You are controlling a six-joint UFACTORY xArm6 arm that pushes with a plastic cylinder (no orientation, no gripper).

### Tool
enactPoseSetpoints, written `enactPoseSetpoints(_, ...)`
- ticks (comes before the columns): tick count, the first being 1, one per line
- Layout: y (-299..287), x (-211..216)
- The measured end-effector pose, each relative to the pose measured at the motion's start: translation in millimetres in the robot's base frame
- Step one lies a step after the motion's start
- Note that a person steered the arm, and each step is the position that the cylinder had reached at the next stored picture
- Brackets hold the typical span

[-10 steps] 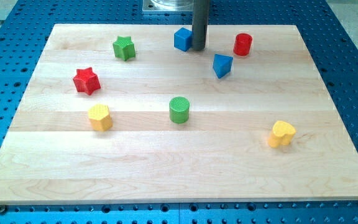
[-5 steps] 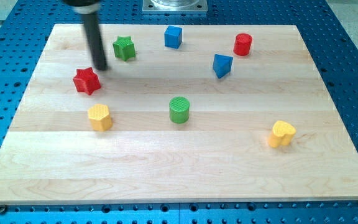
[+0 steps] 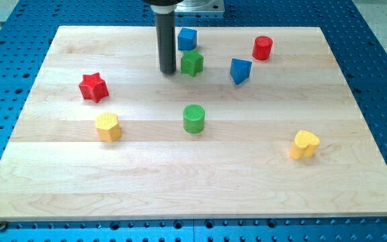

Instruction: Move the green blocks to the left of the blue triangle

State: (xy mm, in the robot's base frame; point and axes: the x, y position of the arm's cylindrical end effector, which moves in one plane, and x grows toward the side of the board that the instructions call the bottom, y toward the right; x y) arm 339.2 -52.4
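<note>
Green star point(image 3: 192, 63): ridged top, just left of blue triangle point(image 3: 240, 70), touching blue cube point(image 3: 187, 39). Green cylinder point(image 3: 193, 119) below-left of triangle. My tip point(image 3: 168, 71), no fingers, beside star's left. Rod top cut off.

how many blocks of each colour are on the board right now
green: 2, the star and the cylinder
blue: 2, the cube and the triangle
red: 2, the star and the cylinder
yellow: 2, one at the view's left, one at the view's right
total: 8
</note>
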Motion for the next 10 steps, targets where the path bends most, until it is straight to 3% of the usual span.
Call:
enactPoseSetpoints(2,34.9,2.2)
enactPoseSetpoints(4,21.9,104.6)
enactPoseSetpoints(5,26.1,122.9)
enactPoseSetpoints(6,25.0,180.8)
enactPoseSetpoints(7,40.7,180.3)
enactPoseSetpoints(8,40.6,104.5)
enactPoseSetpoints(9,52.6,87.9)
enactPoseSetpoints(10,39.0,134.0)
